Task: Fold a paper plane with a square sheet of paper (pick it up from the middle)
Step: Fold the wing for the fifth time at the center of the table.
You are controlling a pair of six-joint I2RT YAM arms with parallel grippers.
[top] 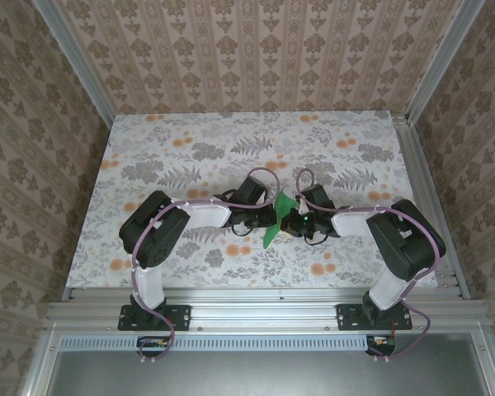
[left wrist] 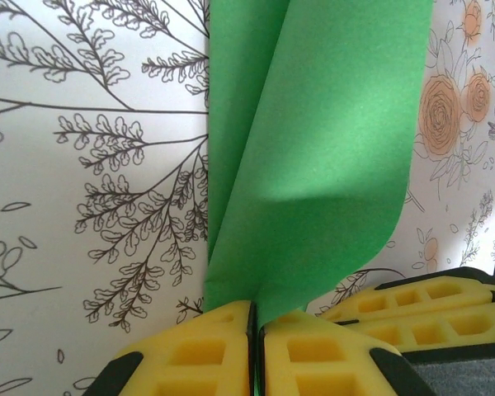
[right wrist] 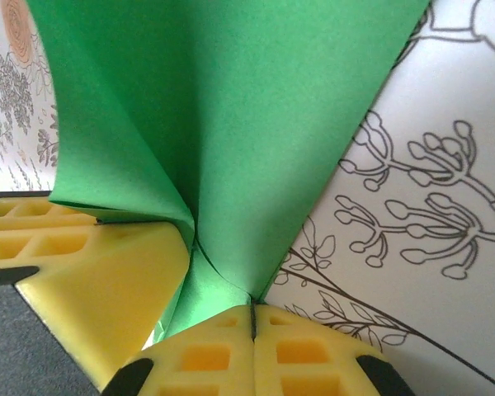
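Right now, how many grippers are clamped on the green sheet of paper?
2. The left gripper is shut on the green sheet of paper from the left, and the right gripper from the right, their pads close together. None seems hidden.

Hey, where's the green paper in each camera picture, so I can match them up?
Top external: green paper near picture centre, over the floral tabletop.
Left wrist: green paper in the upper middle, rising from the shut left pincer.
Right wrist: green paper across the top centre, pinched in the shut right pincer.
Shared landmark: the floral tabletop behind the paper.
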